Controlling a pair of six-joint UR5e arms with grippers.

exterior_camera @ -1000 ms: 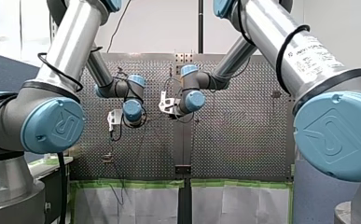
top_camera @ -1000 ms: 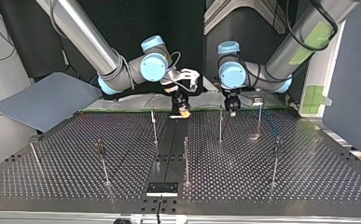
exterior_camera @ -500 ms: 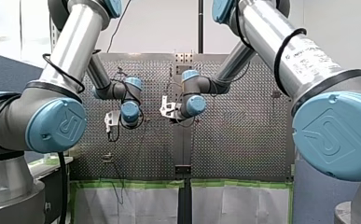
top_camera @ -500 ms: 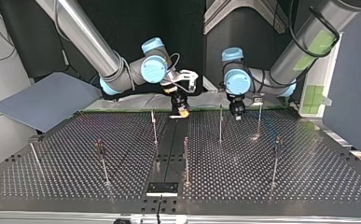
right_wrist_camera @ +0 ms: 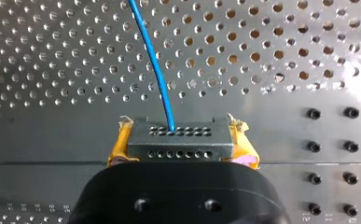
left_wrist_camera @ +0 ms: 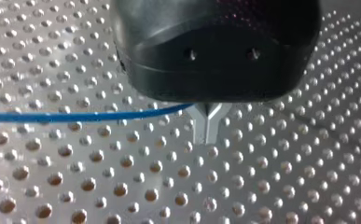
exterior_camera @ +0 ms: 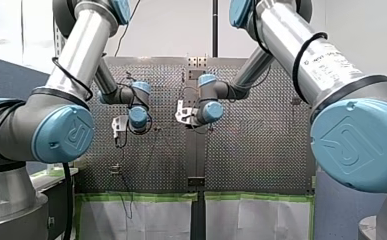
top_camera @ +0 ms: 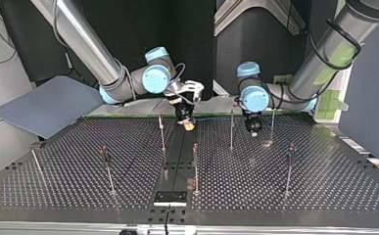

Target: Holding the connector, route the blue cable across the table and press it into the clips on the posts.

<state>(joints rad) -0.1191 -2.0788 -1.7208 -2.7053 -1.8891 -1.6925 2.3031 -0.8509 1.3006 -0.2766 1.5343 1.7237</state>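
My right gripper (right_wrist_camera: 178, 140) is clamped on the grey connector (right_wrist_camera: 177, 135), with one yellow pad (right_wrist_camera: 121, 140) pressed to each of its short sides. The face where the blue cable (right_wrist_camera: 152, 60) leaves therefore points ahead and stays uncovered. This grip probably anchors the cable's end so the rest can be pulled taut without bending at the plug. From that face the cable runs straight ahead of the gripper, above the perforated table (right_wrist_camera: 52, 70). In the left wrist view, my left gripper (left_wrist_camera: 207, 137) hangs low over the table. Its metal fingers (left_wrist_camera: 199, 116) are drawn together into a narrow tip below a small fork. The cable comes in from one side and disappears at that fork, under the black body. I cannot tell whether it is pinched or only cradled there. A loose hold would make sense for sliding along the cable and steering it. In the top view this gripper hangs between two thin posts (top_camera: 231, 129) at the side of the table nearest the arms. That suggests it is lining the cable up with one of them.
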